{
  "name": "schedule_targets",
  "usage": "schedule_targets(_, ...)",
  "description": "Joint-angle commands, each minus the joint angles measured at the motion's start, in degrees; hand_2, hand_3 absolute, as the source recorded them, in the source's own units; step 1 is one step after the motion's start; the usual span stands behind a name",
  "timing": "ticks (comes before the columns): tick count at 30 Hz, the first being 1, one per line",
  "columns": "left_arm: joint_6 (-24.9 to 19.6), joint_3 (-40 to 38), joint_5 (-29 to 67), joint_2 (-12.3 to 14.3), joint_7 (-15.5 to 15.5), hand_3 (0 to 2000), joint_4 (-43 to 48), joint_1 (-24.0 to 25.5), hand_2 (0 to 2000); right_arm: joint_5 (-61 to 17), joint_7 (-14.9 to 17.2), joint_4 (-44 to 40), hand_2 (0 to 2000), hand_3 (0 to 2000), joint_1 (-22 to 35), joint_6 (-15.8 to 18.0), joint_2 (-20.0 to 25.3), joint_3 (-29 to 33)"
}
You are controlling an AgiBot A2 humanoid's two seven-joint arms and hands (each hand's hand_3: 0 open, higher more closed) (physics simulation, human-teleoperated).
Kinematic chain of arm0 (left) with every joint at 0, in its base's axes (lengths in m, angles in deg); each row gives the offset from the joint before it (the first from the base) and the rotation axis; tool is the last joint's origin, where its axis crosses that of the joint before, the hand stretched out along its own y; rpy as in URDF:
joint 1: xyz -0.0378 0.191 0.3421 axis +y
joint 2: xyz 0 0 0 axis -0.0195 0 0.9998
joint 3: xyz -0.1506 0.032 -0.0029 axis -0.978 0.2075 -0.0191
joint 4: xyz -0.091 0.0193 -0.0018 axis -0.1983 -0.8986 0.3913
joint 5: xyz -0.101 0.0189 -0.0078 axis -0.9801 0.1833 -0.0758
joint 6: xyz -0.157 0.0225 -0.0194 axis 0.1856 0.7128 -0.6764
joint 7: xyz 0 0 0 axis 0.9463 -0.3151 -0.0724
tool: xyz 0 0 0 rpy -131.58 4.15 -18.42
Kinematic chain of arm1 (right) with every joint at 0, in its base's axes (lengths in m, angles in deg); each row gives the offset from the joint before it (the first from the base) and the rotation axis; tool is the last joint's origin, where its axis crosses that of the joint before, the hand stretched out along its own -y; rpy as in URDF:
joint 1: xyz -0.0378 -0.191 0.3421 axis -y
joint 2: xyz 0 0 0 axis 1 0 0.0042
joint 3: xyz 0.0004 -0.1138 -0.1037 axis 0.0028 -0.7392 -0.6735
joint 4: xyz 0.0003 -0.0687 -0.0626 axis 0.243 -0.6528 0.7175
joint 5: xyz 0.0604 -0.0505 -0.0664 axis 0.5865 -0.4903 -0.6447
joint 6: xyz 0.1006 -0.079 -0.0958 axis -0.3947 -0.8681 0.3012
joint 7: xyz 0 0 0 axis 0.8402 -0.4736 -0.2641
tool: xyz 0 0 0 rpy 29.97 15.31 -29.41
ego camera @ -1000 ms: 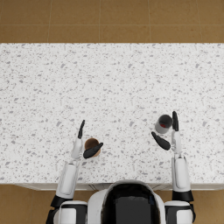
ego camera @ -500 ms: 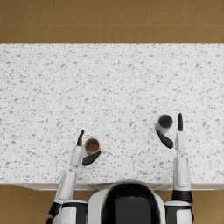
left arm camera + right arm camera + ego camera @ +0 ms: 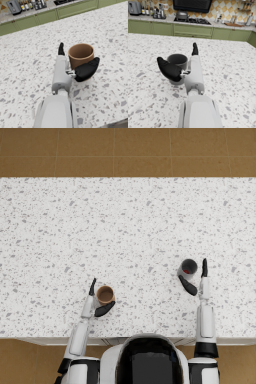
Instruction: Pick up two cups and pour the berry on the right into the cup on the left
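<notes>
A brown cup [image 3: 105, 294] stands upright on the counter at the front left; in the left wrist view the brown cup [image 3: 81, 55] looks empty. My left hand [image 3: 95, 300] brackets it, thumb against its near side and fingers straight along its left side. At the front right stands a grey cup [image 3: 188, 268] with a red berry [image 3: 186, 271] inside. My right hand [image 3: 200, 280] flanks the grey cup [image 3: 178, 62] the same way, its thumb by the cup's wall and its fingers stretched out straight. Neither hand [image 3: 72, 70] [image 3: 185, 67] has its fingers wrapped round its cup.
The speckled white counter [image 3: 128, 228] runs wide behind the cups, and its front edge lies just below the hands. Green cabinets [image 3: 193, 31] with a stove and bottles show far off in the wrist views.
Both hands have shifted slightly toward the counter's front edge and settled beside their cups. The cups have stayed in place on the counter.
</notes>
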Motion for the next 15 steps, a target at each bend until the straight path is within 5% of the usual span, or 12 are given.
schedule_targets(1,0.2,1.0,0.0,0.2,0.0,0,-0.2,-0.2,0,0.0,0.0,-2.7,0,0,1.9,0.0,0.3,-0.6)
schedule_targets(15,0.2,0.6,0.0,2.6,-0.1,0,-3.8,-1.6,0,0.0,0.0,-14.6,0,0,6.7,0.0,2.4,-1.8)
